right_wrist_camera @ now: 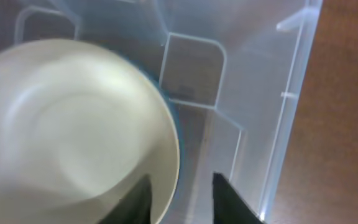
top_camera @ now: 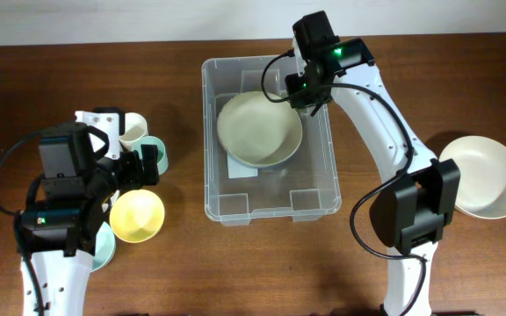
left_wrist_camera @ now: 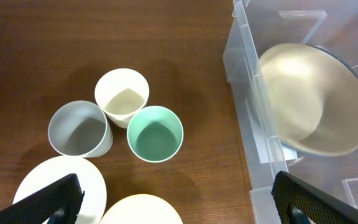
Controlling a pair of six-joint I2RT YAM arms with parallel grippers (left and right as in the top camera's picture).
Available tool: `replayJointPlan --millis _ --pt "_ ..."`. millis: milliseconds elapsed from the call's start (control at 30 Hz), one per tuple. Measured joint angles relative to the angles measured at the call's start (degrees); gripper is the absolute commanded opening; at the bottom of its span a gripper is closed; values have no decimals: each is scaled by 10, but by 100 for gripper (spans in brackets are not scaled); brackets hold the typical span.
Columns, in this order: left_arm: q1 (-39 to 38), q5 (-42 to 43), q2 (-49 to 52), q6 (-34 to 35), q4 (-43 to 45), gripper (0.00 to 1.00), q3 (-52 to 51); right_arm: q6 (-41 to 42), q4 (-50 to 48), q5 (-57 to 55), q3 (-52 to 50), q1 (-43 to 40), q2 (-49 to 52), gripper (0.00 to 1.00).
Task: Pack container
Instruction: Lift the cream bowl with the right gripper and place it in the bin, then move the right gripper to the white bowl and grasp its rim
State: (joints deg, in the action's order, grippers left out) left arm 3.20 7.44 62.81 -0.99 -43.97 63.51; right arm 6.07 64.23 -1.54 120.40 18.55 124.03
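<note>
Your right gripper [right_wrist_camera: 181, 179] stands slightly parted astride the rim of the cream bowl [right_wrist_camera: 73, 124]; it lies tilted inside the clear container [top_camera: 271, 206], mid-way along the table [top_camera: 60, 79]; your left gripper [left_wrist_camera: 176, 186] hovers wide open over cups [left_wrist_camera: 122, 93].

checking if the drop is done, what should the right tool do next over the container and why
Probably lift the right tool straight up, out of the container. The cream bowl already lies inside it. The right wrist view shows the tool's fingers parted, with a gap beside the bowl's rim, so the bowl looks released.
</note>
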Motion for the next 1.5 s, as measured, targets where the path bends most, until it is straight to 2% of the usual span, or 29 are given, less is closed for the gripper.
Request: replayJointPlan --millis 133,300,400,500,600,800,967,1233,1500 --pt "0 0 0 0 0 100 0 4 12 -2 1 0 0 29" --pt "0 0 0 0 0 99 0 58 50 -41 20 -16 -23 30" --pt "0 0 0 0 0 100 0 97 76 -58 31 -56 -70 35" --pt "0 0 0 0 0 99 0 139 115 -71 45 -139 -132 37" --pt "0 0 0 0 0 99 0 170 170 -83 56 -241 -175 45" --pt "0 0 0 0 0 99 0 195 204 -92 15 -376 -163 49" --pt "0 0 0 0 0 99 0 194 155 -92 -89 -409 -131 53" --pt "0 0 0 0 -4 99 0 188 7 -91 -262 -414 -98 54" --pt "0 0 0 0 -6 100 0 187 -124 -90 -374 -414 -95 55"
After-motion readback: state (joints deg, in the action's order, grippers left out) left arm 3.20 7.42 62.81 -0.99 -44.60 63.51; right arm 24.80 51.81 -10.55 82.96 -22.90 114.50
